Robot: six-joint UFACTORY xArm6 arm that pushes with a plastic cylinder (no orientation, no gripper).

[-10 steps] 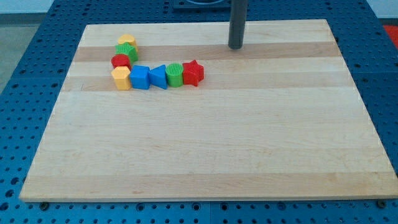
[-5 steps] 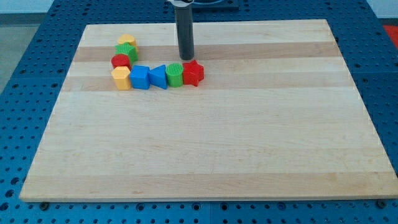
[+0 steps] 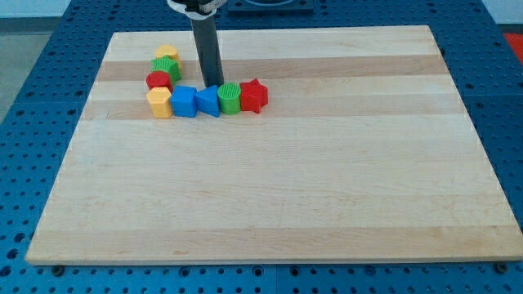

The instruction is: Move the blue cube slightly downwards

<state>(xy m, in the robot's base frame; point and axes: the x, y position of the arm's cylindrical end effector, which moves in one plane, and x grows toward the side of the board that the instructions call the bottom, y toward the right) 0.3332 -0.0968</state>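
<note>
So my tip (image 3: 212, 86) has swept across from the view's right over the last several seconds and now sits just above the blue triangular block (image 3: 209, 100), at the top edge of the row. No jaws on this rig, it's just a plain rod, so nothing to open or close.

The blue cube (image 3: 184, 101) is down and to the view's left of my tip, wedged between the yellow block (image 3: 159, 103) on its far side and that blue triangle on the near side. None of the blocks have shifted, so the cube isn't pushed yet.

I'd say my tip needs to go a bit more to the view's left to get right above the cube before shoving it toward the view's bottom.

Cube's basically square, no real long axis, faces roughly lined up with the row
</note>
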